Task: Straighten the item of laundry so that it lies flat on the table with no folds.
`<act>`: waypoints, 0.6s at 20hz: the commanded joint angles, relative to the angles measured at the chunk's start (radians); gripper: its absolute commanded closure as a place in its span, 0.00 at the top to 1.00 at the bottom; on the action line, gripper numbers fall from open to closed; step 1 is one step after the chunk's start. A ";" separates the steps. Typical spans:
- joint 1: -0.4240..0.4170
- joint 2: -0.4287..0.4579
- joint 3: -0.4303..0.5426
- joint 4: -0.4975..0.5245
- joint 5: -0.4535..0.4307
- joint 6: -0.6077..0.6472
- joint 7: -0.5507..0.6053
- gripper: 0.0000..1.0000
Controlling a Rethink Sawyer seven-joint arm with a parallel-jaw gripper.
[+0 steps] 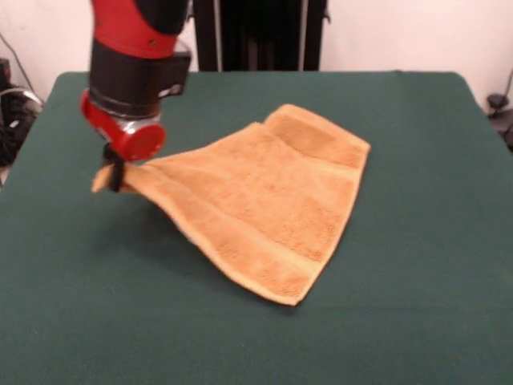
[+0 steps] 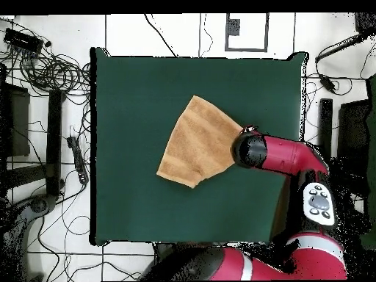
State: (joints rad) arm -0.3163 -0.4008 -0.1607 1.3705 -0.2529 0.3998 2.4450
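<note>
The golden-orange towel (image 1: 264,204) lies on the dark green table (image 1: 401,241), spread near the middle, with one corner lifted off the surface at the left. My gripper (image 1: 115,170) is shut on that lifted corner and holds it a little above the table, so the cloth slopes up from the table to the gripper. A small tip of cloth sticks out left of the fingers. In the overhead view the towel (image 2: 197,143) fans out to the left of my arm's end (image 2: 250,149), which hides the gripper and the held corner.
The table's edges (image 2: 95,147) are far from the towel on all sides. Cables and equipment (image 2: 44,66) lie on the floor around the table. The robot's pedestal (image 1: 256,32) stands at the far side.
</note>
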 commanded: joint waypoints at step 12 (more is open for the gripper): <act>-0.096 0.104 0.410 -0.076 -0.198 -0.031 -0.285 1.00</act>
State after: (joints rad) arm -0.4174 -0.3281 0.0087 1.2860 -0.3944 0.3939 2.4304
